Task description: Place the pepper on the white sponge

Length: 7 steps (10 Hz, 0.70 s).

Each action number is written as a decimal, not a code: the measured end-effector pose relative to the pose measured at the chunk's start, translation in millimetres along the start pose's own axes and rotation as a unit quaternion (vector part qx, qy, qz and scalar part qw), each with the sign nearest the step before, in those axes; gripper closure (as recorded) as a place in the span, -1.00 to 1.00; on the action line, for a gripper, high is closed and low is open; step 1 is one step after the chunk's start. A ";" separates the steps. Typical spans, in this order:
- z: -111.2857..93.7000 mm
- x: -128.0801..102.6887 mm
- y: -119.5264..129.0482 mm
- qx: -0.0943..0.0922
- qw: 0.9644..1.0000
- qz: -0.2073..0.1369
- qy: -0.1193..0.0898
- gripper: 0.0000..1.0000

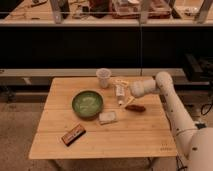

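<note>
The pepper (135,108) is a slender dark reddish-brown piece lying on the wooden table (140,137), right of centre. The white sponge (107,118) is a small pale block lying just below the green bowl (87,103), to the left of the pepper and apart from it. My gripper (128,100) reaches in from the right on a white arm (150,88). It hangs just above and behind the pepper, close to it.
A white cup (103,77) stands at the back centre. A narrow white bottle (120,91) lies by the gripper. A flat brown bar (73,134) lies front left. Dark shelving stands behind the table.
</note>
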 end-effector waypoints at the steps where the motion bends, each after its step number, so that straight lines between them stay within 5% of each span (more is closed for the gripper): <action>1: -0.1 -0.1 -0.1 0.000 1.000 0.000 0.000 -0.60; 7: -7.1 3.0 -3.7 0.008 1.000 0.001 0.007 -0.60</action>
